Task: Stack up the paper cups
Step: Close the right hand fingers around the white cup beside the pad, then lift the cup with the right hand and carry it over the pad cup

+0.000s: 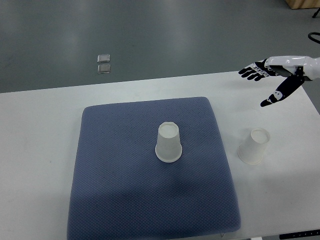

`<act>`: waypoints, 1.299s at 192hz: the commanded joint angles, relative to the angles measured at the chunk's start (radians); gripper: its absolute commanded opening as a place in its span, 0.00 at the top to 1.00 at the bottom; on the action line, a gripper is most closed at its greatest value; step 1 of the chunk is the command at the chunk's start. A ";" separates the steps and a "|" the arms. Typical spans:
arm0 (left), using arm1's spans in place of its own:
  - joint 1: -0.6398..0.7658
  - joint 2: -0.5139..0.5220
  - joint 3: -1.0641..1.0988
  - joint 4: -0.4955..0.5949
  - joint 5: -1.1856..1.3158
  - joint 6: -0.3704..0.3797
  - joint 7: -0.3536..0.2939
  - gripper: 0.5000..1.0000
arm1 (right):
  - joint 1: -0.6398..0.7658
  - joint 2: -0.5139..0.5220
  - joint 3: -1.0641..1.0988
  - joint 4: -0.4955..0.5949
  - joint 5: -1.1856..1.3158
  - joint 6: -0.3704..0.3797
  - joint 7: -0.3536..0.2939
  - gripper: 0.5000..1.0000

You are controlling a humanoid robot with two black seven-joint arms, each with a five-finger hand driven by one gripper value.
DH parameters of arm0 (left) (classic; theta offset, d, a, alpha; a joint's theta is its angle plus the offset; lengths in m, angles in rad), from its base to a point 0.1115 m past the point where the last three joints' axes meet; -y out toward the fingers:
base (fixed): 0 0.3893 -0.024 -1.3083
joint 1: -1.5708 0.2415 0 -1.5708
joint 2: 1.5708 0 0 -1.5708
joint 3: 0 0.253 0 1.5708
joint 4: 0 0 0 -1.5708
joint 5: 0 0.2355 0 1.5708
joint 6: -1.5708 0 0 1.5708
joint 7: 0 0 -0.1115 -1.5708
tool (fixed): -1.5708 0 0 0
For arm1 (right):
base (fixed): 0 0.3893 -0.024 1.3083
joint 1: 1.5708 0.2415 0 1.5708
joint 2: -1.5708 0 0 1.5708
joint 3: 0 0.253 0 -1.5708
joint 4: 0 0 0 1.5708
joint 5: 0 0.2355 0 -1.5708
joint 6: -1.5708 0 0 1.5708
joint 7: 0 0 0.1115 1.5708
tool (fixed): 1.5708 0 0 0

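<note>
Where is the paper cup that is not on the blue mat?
In the top view, that cup stands upside down on the white table, just right of the blue mat and below the open right hand.

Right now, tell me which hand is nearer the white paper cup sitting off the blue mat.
Right. The right hand hovers open above and to the right of the white paper cup, apart from it. The left hand is out of view.

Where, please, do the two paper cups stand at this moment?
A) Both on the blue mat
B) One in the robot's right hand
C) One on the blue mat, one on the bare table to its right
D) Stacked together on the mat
C: one upside-down paper cup stands on the blue mat; the other cup stands on the white table, right of the mat.
</note>
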 commanded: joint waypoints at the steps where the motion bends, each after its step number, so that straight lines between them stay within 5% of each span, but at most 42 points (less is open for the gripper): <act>1: 0.000 0.000 0.000 -0.002 0.000 0.000 0.000 0.00 | -0.015 -0.032 -0.002 0.070 -0.076 0.000 0.025 0.16; 53: 0.000 0.000 0.000 0.000 0.000 0.000 0.000 0.00 | -0.104 -0.055 -0.021 0.173 -0.256 -0.031 0.035 0.16; 118: 0.000 0.000 0.000 0.000 0.000 0.000 0.000 0.00 | -0.144 -0.035 -0.171 0.162 -0.311 -0.321 0.035 0.16; 249: 0.000 0.000 0.000 0.000 0.000 0.000 0.000 0.00 | -0.165 0.056 -0.254 0.084 -0.334 -0.467 0.023 0.17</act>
